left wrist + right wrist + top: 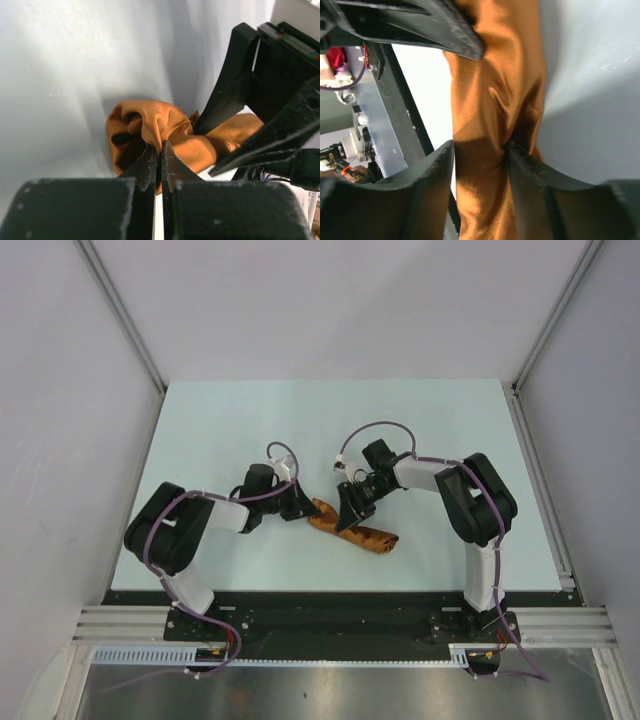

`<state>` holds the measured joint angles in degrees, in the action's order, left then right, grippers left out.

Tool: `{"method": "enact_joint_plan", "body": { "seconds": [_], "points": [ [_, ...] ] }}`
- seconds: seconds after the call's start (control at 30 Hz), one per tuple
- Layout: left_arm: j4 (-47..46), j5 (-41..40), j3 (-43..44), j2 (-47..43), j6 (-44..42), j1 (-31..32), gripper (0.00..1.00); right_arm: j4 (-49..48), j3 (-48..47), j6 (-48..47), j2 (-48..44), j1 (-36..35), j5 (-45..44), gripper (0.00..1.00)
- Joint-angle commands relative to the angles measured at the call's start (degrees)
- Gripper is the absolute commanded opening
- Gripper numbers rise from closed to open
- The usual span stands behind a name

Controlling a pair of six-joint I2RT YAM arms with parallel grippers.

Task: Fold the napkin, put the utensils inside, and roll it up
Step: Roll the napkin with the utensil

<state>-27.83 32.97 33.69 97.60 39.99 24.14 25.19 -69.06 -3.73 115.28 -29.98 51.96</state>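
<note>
Napkin [375, 537] is rolled into a short lumpy bundle, rust-orange and a bit shiny. It lies flat on the table [300, 420], slanting from upper left to lower right in the top view, and the table's near edge is the edge closest to the napkin.

My left gripper [159, 150] is at the napkin's left end. Its fingers [145, 165] are pressed together with only a sliver of a gap, pinching a small raised fold of cloth right at the tips. Around that pinch the cloth bunches into a puffy knot, with a dark hollow on the left of the knot in the left wrist view. The rest of the napkin runs off to the right, away from my left fingers.

My right gripper [480, 150] comes down over the middle of the napkin, just right of the left gripper, the two nearly touching. Its fingers [430, 180] stand partly apart, one on each long side of the napkin. The roll fills the gap and both inner faces touch cloth, so this is a grip across the roll's width. The cloth creases where the right-hand finger presses in.

The napkin's right end sticks out past my right fingers and lies free on the table.
</note>
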Motion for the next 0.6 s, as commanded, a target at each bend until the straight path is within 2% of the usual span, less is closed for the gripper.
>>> {"method": "enact_joint_plan", "body": {
  "seconds": [0.0,0.17,0.3,0.4,0.53,0.57],
  "points": [
    [-1.5,1.0,2.9,2.2,1.2,0.5,0.0,0.8,-0.1,-0.2,-1.0,0.4,-6.3,0.59],
    [-1.1,0.3,5.2,4.1,1.6,0.5,0.0,-0.1,1.3,0.8,-8.1,0.3,-12.1,0.71],
    [-1.0,0.3,7.0,5.1,2.6,0.5,0.0,-4.5,7.7,1.6,-16.2,-0.8,-20.7,0.89],
    [-0.4,0.3,8.1,6.0,2.6,0.5,0.0,-7.6,11.4,1.0,-21.8,-2.8,-28.2,0.94],
    [-0.3,0.3,9.3,7.2,2.3,0.5,0.0,-8.7,13.9,-0.4,-25.5,-10.3,-43.7,0.95],
    [-0.3,0.4,9.5,7.4,2.3,0.4,0.0,-9.4,14.2,-0.3,-26.0,-10.9,-45.3,0.96]
  ]
}}
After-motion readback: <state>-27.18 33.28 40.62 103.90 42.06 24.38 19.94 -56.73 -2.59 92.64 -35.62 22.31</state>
